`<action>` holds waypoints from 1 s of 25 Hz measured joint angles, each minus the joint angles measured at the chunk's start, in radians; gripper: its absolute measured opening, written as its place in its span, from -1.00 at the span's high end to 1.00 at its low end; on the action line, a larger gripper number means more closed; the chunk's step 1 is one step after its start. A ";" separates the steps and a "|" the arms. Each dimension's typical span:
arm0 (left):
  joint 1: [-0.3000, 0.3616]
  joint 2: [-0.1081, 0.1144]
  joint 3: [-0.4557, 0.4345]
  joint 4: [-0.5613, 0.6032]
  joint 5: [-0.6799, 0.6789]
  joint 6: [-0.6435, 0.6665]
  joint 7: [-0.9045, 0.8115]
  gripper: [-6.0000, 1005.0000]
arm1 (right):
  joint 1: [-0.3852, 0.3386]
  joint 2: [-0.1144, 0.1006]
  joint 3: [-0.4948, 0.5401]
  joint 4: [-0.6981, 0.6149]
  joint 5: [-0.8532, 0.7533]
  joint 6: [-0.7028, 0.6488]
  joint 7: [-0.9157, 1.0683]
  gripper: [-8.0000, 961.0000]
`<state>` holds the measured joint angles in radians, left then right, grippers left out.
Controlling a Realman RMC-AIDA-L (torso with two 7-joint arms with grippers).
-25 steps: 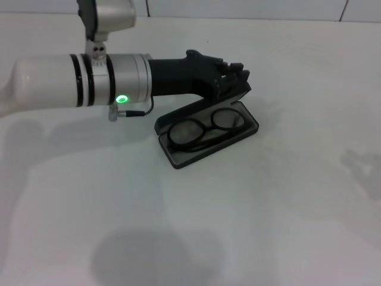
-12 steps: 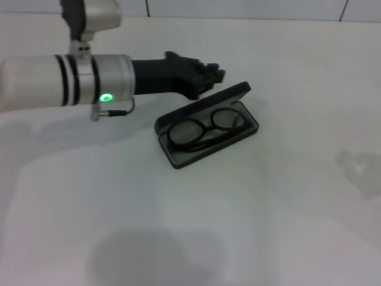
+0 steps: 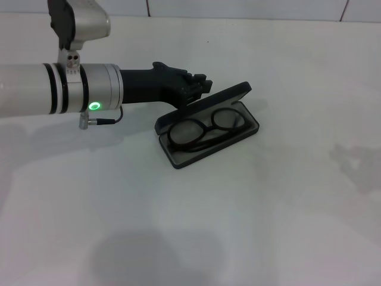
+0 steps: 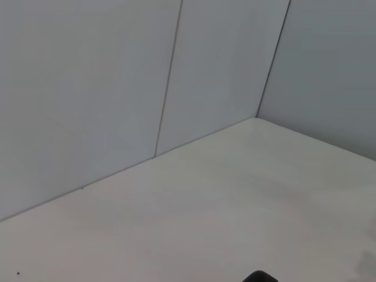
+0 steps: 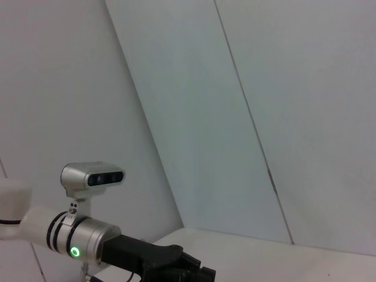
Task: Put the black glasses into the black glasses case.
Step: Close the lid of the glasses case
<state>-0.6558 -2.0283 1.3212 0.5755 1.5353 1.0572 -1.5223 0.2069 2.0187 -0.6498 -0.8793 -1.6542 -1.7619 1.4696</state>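
— Across the whole view, what's the biggest thing you see?

— That would be the plain white table (image 3: pixel 250 226), running back to a pale panelled wall (image 4: pixel 117 88). Next in size is the robot's thick white left arm (image 3: pixel 36 98), reaching in from the left with a green light glowing on its wrist and a silver camera housing (image 3: pixel 80 24) on top.

— And its gripper?

— The black left gripper (image 3: pixel 199 88) hovers just behind the lid, near its left end. I can't tell whether the jaws are open or closed; the fingers bunch together in shadow. The right wrist view shows the same gripper (image 5: pixel 194 273) at the bottom edge, no clearer.

— Where is the case?

— The matte black rectangular glasses case (image 3: pixel 178 159) with rounded corners lies near the middle of the table, set at a slant, its hinged lid (image 3: pixel 205 106) raised on the far side.

— And the spectacles?

— The thin black-framed glasses (image 3: pixel 205 128) with rounded clear lenses lie flat inside the case's dark grey tray, folded, both lenses facing up.

— The right arm?

— Its gripper isn't in any view; only its wrist camera looks toward the left arm.
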 joint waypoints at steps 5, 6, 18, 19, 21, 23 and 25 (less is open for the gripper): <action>-0.006 -0.005 0.002 0.001 0.002 0.001 0.000 0.64 | 0.002 0.000 0.001 0.001 -0.002 0.012 0.000 0.71; -0.006 -0.005 0.002 0.001 0.002 0.001 0.000 0.64 | 0.003 0.000 0.001 0.002 -0.003 0.015 0.000 0.71; -0.010 -0.009 0.006 -0.005 0.002 0.026 -0.004 0.64 | 0.012 -0.001 0.001 0.028 -0.008 0.027 -0.012 0.71; -0.010 -0.009 0.005 -0.007 0.002 0.025 -0.004 0.64 | 0.013 -0.001 0.001 0.028 -0.011 0.027 -0.012 0.71; -0.010 -0.009 0.006 -0.008 0.003 0.023 -0.004 0.64 | 0.015 -0.001 0.001 0.028 -0.015 0.027 -0.013 0.71; -0.010 -0.009 0.007 -0.012 0.005 0.020 -0.004 0.64 | 0.016 -0.002 0.001 0.028 -0.016 0.027 -0.014 0.71; -0.011 -0.009 0.007 -0.017 0.011 0.020 -0.004 0.64 | 0.016 -0.002 0.001 0.030 -0.016 0.027 -0.015 0.71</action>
<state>-0.6672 -2.0371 1.3278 0.5588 1.5467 1.0767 -1.5266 0.2228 2.0171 -0.6488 -0.8493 -1.6707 -1.7347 1.4543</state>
